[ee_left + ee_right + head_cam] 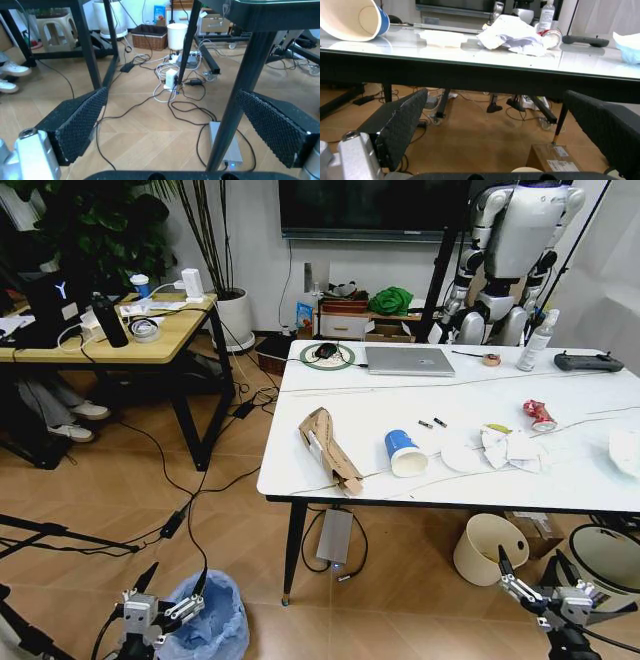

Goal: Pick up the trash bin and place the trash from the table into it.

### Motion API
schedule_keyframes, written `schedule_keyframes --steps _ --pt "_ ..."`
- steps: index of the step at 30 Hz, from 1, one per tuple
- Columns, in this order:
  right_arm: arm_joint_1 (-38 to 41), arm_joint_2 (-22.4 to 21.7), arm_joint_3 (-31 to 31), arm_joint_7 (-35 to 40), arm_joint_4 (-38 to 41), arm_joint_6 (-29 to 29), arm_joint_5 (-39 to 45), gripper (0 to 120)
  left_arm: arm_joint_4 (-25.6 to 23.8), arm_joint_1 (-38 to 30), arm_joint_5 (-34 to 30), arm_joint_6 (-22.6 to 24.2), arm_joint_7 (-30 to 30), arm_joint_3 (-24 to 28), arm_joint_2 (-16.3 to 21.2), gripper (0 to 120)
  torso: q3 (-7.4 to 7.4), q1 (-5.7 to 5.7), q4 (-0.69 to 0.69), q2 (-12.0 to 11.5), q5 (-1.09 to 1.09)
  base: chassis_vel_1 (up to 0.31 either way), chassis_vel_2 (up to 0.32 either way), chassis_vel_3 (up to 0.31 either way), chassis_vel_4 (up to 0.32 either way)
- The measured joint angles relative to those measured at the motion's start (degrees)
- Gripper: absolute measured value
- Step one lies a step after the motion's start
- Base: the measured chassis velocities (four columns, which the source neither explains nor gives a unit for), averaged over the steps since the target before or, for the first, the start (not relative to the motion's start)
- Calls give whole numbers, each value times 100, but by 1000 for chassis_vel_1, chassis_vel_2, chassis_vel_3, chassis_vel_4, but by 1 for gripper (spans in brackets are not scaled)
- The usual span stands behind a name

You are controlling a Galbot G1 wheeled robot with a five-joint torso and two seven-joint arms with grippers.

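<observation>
The small round trash bin lined with crinkled light-blue plastic (212,615) stands on the wooden floor (400,600), off the near left corner of the white marble-look bench (470,395). On the bench lie folded brown cardboard (330,448), a tipped blue-white paper cup (404,452), crumpled white paper (508,448) and a red crushed can (539,415). The left gripper (172,578), jaws spread, hangs just beside the bin. The right gripper (532,570), also spread, hangs low before the bench edge.

Light-blue trash bin (212,612), white grey-veined table (470,395).
</observation>
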Motion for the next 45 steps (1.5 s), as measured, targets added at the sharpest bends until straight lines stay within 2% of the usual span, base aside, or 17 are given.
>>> schedule_keyframes --steps 27,45 --pt "26 -2 -6 -1 -2 4 23 100 -4 25 122 -7 0 -27 -19 100 -7 -6 0 -12 0 0 0 0 0" --pt "39 7 -4 -1 14 6 34 100 -22 15 150 23 -5 0 -13 100 -292 -233 0 -525 0 0 0 0 0"
